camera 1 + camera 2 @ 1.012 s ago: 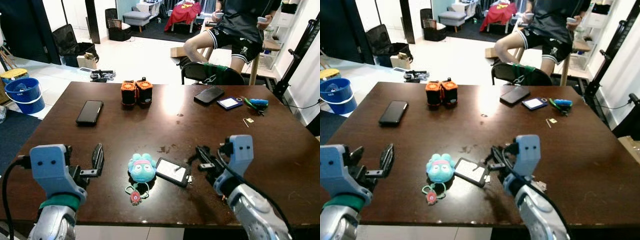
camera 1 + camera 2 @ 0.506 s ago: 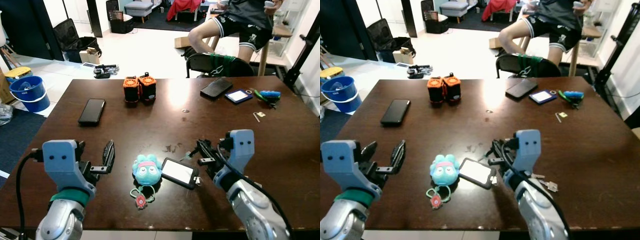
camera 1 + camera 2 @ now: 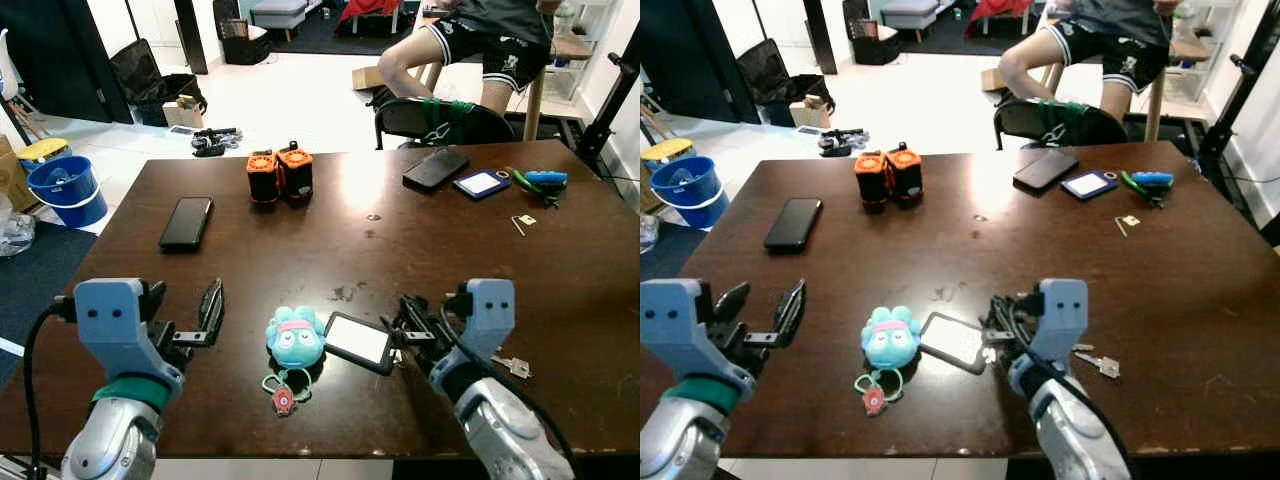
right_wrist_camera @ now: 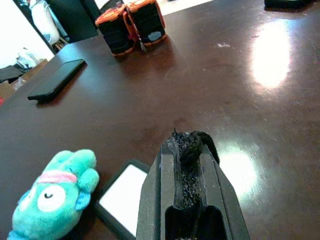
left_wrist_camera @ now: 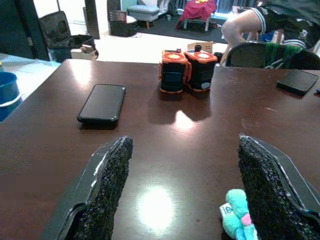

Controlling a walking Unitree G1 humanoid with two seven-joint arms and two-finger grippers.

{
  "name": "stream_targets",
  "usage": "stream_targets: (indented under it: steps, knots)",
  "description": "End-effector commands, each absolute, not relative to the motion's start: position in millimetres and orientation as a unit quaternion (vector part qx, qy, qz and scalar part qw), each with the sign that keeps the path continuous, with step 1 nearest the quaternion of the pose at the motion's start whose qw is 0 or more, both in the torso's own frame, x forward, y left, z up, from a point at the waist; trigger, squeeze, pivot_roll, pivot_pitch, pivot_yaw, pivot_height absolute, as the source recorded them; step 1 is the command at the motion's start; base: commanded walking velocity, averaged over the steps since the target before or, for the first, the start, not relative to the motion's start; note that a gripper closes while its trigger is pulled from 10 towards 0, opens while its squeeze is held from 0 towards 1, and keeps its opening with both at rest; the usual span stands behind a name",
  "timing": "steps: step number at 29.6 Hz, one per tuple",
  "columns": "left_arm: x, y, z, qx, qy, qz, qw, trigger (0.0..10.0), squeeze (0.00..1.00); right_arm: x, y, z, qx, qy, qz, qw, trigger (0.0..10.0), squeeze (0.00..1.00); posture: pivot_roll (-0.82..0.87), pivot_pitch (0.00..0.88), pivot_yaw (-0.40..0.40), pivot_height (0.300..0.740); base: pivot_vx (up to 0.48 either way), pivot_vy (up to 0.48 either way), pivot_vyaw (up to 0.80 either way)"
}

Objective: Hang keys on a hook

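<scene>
A small bunch of metal keys (image 3: 513,365) lies on the dark wooden table (image 3: 300,250), just right of my right forearm. My right gripper (image 3: 404,322) is shut on a small black hook (image 4: 187,150). Its tips hover at the right edge of a black card holder (image 3: 358,342) with a white face. Left of the holder lies a teal plush keychain (image 3: 295,337) with a red tag (image 3: 282,401). My left gripper (image 3: 185,312) is open near the table's front left, its fingers (image 5: 110,186) wide apart and holding nothing, left of the plush.
A black phone (image 3: 186,221) lies at mid-left, and two orange-and-black blocks (image 3: 279,176) stand at the back. A second phone (image 3: 435,168), a blue card (image 3: 481,184) and a green-blue tool (image 3: 540,178) lie at back right. A person sits beyond the table. A blue bucket (image 3: 65,188) stands on the floor at left.
The camera has tilted and shifted, so the whole scene moved in the picture. Both grippers keep roughly their places; the right one sits slightly lower, close to the card holder.
</scene>
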State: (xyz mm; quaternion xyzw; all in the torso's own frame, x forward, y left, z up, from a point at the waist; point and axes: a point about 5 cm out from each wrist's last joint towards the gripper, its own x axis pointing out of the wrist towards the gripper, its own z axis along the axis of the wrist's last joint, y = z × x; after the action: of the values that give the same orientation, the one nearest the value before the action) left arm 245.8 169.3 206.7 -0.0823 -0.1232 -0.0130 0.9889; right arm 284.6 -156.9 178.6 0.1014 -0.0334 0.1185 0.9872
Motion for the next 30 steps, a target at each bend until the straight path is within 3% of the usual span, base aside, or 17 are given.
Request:
stream_targets:
  steps: [1, 26, 30]
  knots:
    - [241.5, 174.7, 205.0, -0.078, -0.119, -0.002, 0.99, 10.0, 0.0, 280.9, -156.8, 178.3, 0.105, -0.037, 0.116, 0.987, 10.0, 0.0, -0.17, 0.13, 0.182, 0.74, 0.0, 0.0, 0.0]
    - [238.3, 173.4, 204.7, -0.091, -0.114, -0.017, 0.989, 10.0, 0.0, 277.6, -153.9, 180.6, 0.113, -0.039, 0.121, 0.985, 10.0, 0.0, -0.18, 0.116, 0.178, 0.74, 0.0, 0.0, 0.0]
    - [237.5, 172.7, 204.9, -0.093, -0.115, -0.019, 0.989, 10.0, 0.0, 277.2, -154.1, 180.6, 0.112, -0.038, 0.122, 0.985, 10.0, 0.0, -0.18, 0.114, 0.175, 0.74, -0.334, 0.0, 0.0]
